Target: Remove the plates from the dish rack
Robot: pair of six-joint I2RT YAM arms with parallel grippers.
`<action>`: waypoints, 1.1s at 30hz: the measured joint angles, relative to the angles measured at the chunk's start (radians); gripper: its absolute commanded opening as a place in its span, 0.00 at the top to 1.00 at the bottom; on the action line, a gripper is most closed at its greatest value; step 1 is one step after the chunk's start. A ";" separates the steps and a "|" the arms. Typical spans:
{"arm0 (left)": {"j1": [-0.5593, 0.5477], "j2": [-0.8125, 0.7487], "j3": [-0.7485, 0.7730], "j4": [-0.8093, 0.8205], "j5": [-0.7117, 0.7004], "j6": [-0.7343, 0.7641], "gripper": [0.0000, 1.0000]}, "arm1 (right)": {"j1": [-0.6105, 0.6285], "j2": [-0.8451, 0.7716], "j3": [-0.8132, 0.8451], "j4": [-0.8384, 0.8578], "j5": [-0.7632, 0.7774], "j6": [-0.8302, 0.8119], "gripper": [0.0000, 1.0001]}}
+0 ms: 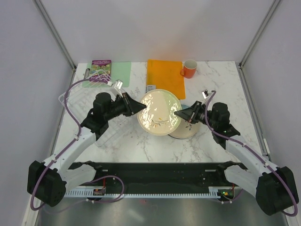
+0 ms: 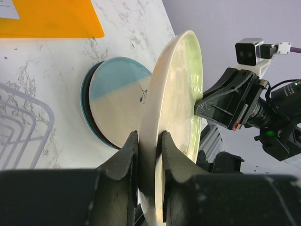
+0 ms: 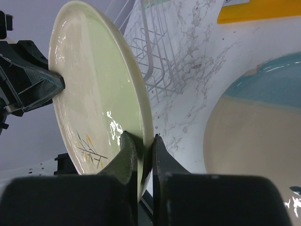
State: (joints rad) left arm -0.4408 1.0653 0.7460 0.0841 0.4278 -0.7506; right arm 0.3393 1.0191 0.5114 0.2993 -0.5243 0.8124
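A cream plate with a dark sprig (image 1: 159, 112) hangs tilted above the table between both arms. My left gripper (image 1: 142, 108) is shut on its left rim (image 2: 149, 141). My right gripper (image 1: 178, 113) is shut on the opposite rim (image 3: 144, 143). Below and to the right, a half blue, half beige plate (image 2: 117, 101) (image 3: 254, 132) lies on top of a stack (image 1: 186, 133) on the table. The white wire dish rack (image 1: 62, 98) (image 2: 19, 127) (image 3: 155, 61) stands to the left under my left arm; I see no plates in the part that shows.
An orange board (image 1: 164, 75) and an orange mug (image 1: 189, 68) lie at the back. A green mat (image 1: 121, 71) with a printed packet (image 1: 101, 69) sits at the back left. Grey walls close in both sides.
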 measured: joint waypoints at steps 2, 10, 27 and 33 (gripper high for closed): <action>-0.009 0.000 0.015 -0.020 -0.008 0.007 0.67 | 0.003 -0.040 0.002 -0.044 0.019 -0.003 1.00; -0.055 0.032 0.050 -0.164 -0.149 0.100 0.33 | 0.046 -0.142 0.074 -0.227 0.119 -0.123 1.00; -0.060 -0.193 0.071 -0.406 -0.575 0.297 0.27 | -0.248 -0.100 0.083 -0.530 0.249 -0.282 1.00; -0.060 -0.224 0.073 -0.452 -0.618 0.328 0.27 | -0.253 -0.039 0.083 -0.518 0.173 -0.280 1.00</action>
State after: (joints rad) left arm -0.5007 0.8413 0.8192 -0.3679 -0.1898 -0.4225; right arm 0.0868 0.9798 0.5941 -0.2184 -0.3515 0.5327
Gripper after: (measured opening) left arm 0.731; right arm 0.081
